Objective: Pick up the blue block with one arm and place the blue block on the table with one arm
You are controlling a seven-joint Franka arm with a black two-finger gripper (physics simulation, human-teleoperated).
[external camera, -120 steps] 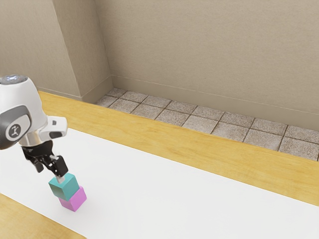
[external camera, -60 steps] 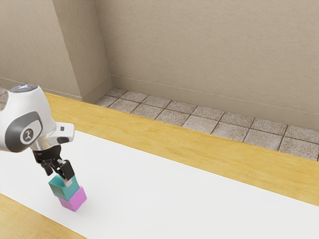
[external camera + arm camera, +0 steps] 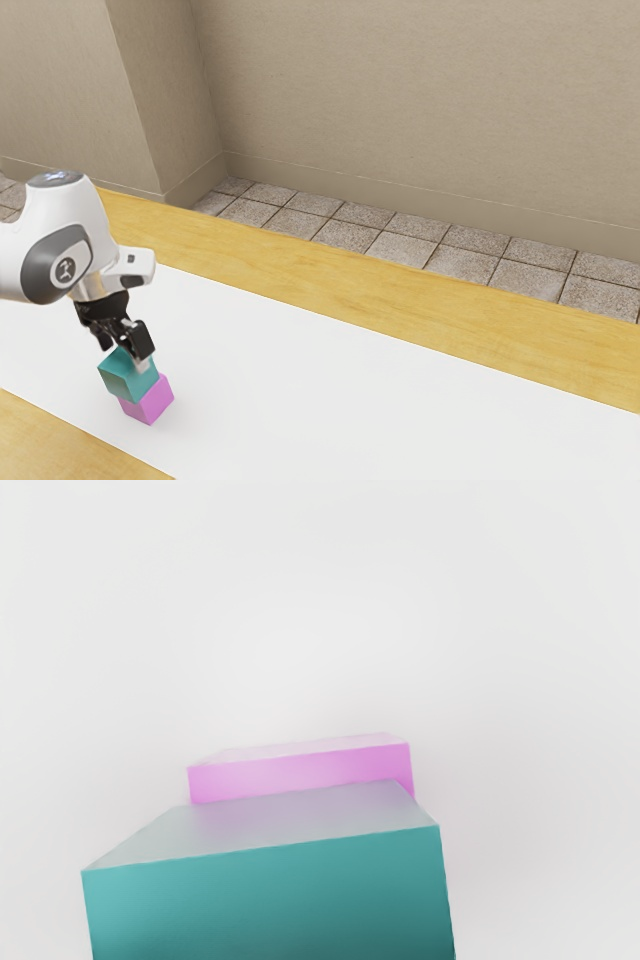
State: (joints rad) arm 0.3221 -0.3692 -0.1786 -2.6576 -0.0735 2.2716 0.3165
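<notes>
Teal-blue cubic block (image 3: pixel 128 382) directly under the black gripper (image 3: pixel 124 358), seemingly atop the magenta cube (image 3: pixel 154 402), near the white mat (image 3: pixel 330 400)'s edge closest to the exterior camera; grip state can't be told; lift wants straight up.

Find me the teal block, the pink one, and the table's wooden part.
Teal block (image 3: pixel 270 900): wrist view, broad side face.
Pink block (image 3: pixel 158 398): exterior view, exposed side.
Table (image 3: pixel 400 302): exterior view, far wooden band.
</notes>
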